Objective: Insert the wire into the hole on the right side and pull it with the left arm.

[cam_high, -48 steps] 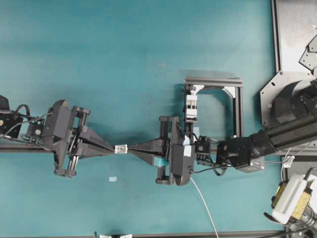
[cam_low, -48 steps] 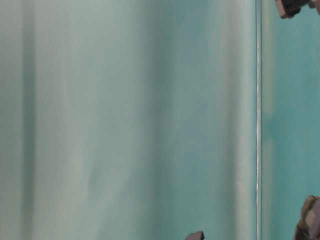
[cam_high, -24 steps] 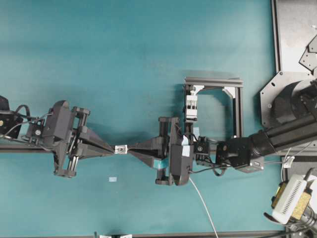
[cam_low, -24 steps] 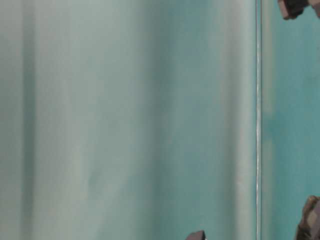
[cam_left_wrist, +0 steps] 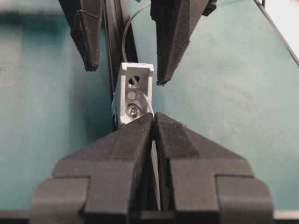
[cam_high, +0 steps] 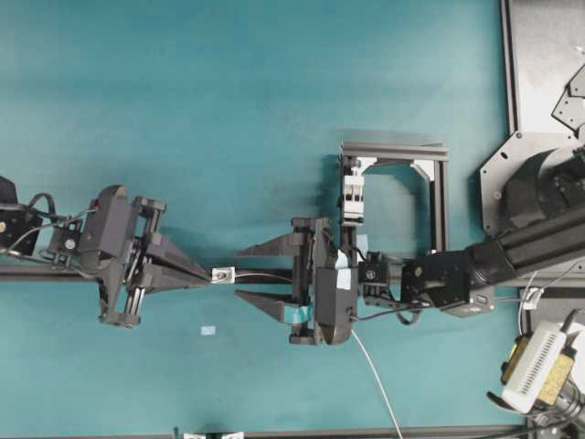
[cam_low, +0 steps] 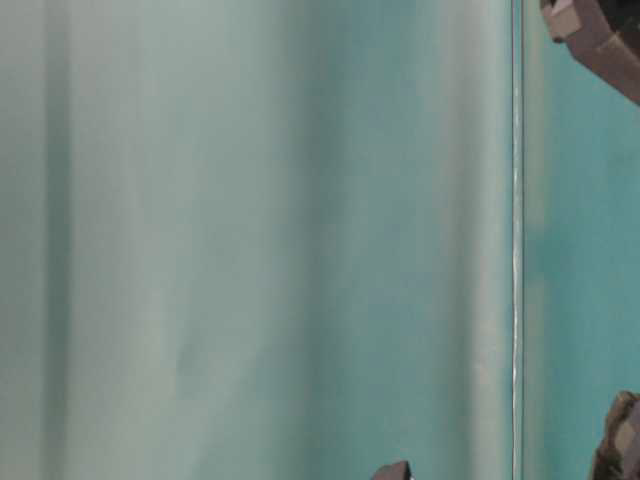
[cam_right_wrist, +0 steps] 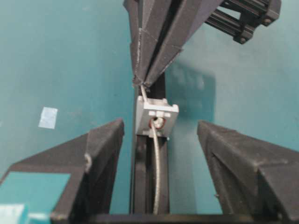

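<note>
The tiny silver-white tab [cam_high: 222, 273] stands on a black rail, and its hole [cam_left_wrist: 134, 80] has the wire [cam_left_wrist: 145, 97] threaded through it. My left gripper [cam_high: 208, 274] touches the tab's left side, its plain black fingers [cam_left_wrist: 117, 154] shut on the wire end that comes out of the hole. On the other side my right gripper [cam_high: 239, 273] is open, one finger on each side of the tab. The wire [cam_right_wrist: 155, 163] runs free between those fingers into the hole [cam_right_wrist: 158, 123]. Behind the right gripper, the wire [cam_high: 377, 380] trails toward the table's near edge.
A black frame holding a white block [cam_high: 354, 197] stands just behind the right wrist. A small pale tape scrap [cam_high: 208, 330] lies on the teal table. A grey plate [cam_high: 548, 64] and a white device [cam_high: 535, 366] sit at the right edge.
My right gripper has opened, its fingers spreading away from the wire it held by the tab. The left gripper stays shut at the tab.
</note>
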### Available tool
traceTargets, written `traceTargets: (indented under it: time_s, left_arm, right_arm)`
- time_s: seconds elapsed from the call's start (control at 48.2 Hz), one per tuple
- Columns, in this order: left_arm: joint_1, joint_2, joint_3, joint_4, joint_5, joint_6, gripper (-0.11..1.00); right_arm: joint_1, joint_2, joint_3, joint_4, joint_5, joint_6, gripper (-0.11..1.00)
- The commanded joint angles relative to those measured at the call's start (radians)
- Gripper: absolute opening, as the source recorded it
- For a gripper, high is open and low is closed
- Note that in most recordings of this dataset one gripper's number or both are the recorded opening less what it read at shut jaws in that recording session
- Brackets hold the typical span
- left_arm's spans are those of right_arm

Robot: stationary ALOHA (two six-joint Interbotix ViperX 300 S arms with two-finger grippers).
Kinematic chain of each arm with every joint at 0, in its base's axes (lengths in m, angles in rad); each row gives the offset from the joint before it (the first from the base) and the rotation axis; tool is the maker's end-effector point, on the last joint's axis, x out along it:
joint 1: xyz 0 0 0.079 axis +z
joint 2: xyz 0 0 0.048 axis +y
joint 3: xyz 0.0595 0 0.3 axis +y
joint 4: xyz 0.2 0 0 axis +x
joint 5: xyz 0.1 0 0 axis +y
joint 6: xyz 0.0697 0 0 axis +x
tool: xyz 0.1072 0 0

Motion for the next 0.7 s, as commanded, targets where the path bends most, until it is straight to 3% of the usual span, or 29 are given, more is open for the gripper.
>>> traceTargets:
  time_s: [0.0, 0.477, 0.684]
  left_arm:
    - [-0.005, -0.046, 0.000, 0.003, 0.000, 0.000, -0.10]
    - [-0.029, -0.206, 0.109, 0.003, 0.120, -0.003, -0.10]
    - [-0.041, -0.282, 0.193, 0.003, 0.129, -0.041, -0.10]
  right_arm:
    - [-0.002, -0.034, -0.008, -0.005, -0.005, 0.000, 0.83]
    - [0.000, -0.038, -0.008, -0.003, 0.008, 0.002, 0.83]
    - [0.000, -0.038, -0.008, -0.005, 0.012, 0.002, 0.83]
